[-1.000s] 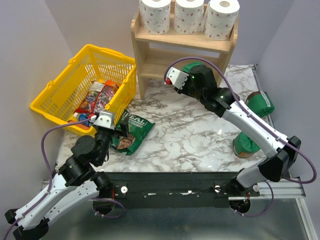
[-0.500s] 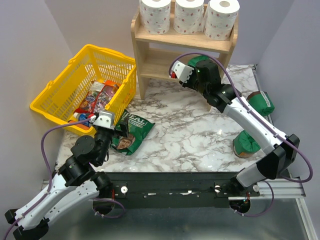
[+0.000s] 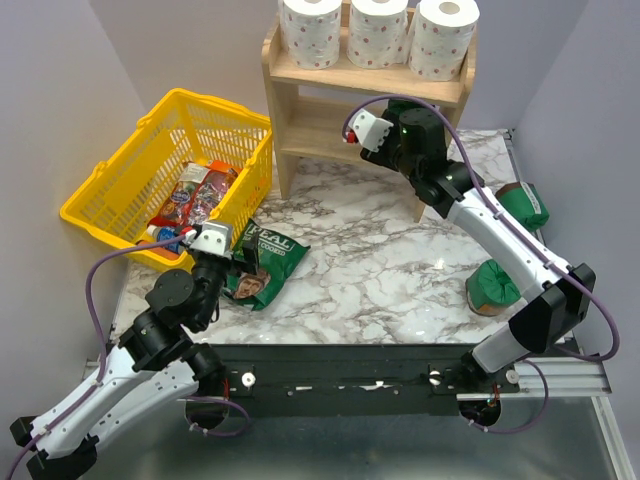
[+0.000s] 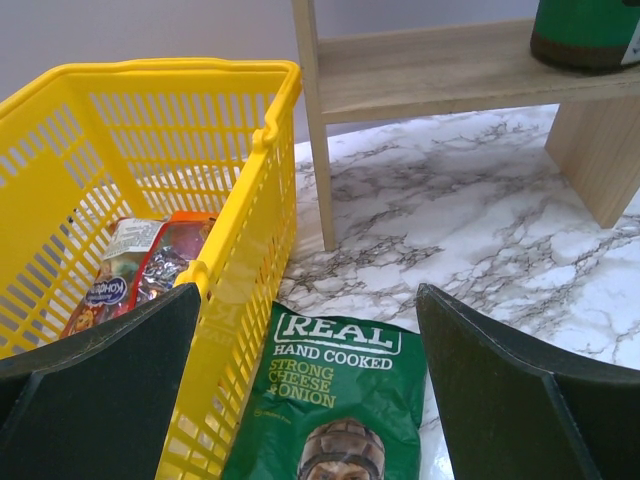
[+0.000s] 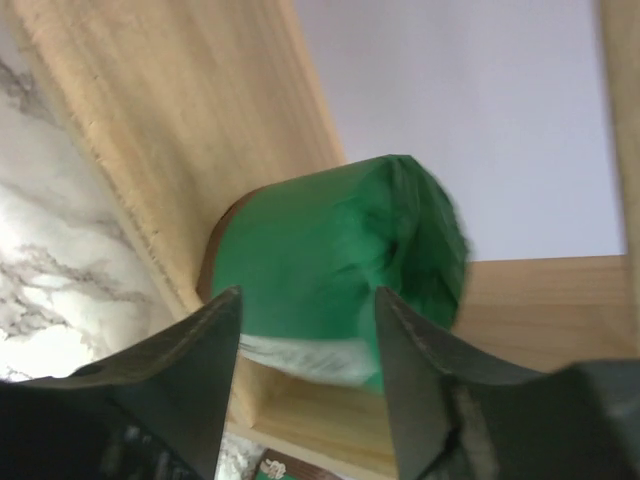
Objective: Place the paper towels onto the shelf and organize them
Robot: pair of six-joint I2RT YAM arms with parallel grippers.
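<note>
Three white paper towel rolls (image 3: 310, 30) (image 3: 378, 30) (image 3: 442, 38) stand upright in a row on the top tier of the wooden shelf (image 3: 300, 110). My right gripper (image 3: 400, 108) is at the shelf's lower tier. In the right wrist view, my right gripper (image 5: 308, 300) is opening at a dark green wrapped package (image 5: 330, 240) that rests against the lower board (image 5: 180, 130). The package also shows in the left wrist view (image 4: 585, 35) on the lower tier. My left gripper (image 3: 234, 262) is open and empty, high over a green crisp bag (image 4: 340, 390).
A yellow basket (image 3: 170, 100) with snack packets stands at the left, touching the crisp bag (image 3: 265, 260). Two more dark green packages (image 3: 525, 205) (image 3: 490, 285) lie on the marble table at the right. The table's right edge (image 3: 540, 250) is close to them.
My right gripper has moved up and right with the green package, from in front of the shelf into its lower tier. The left arm has not moved.
</note>
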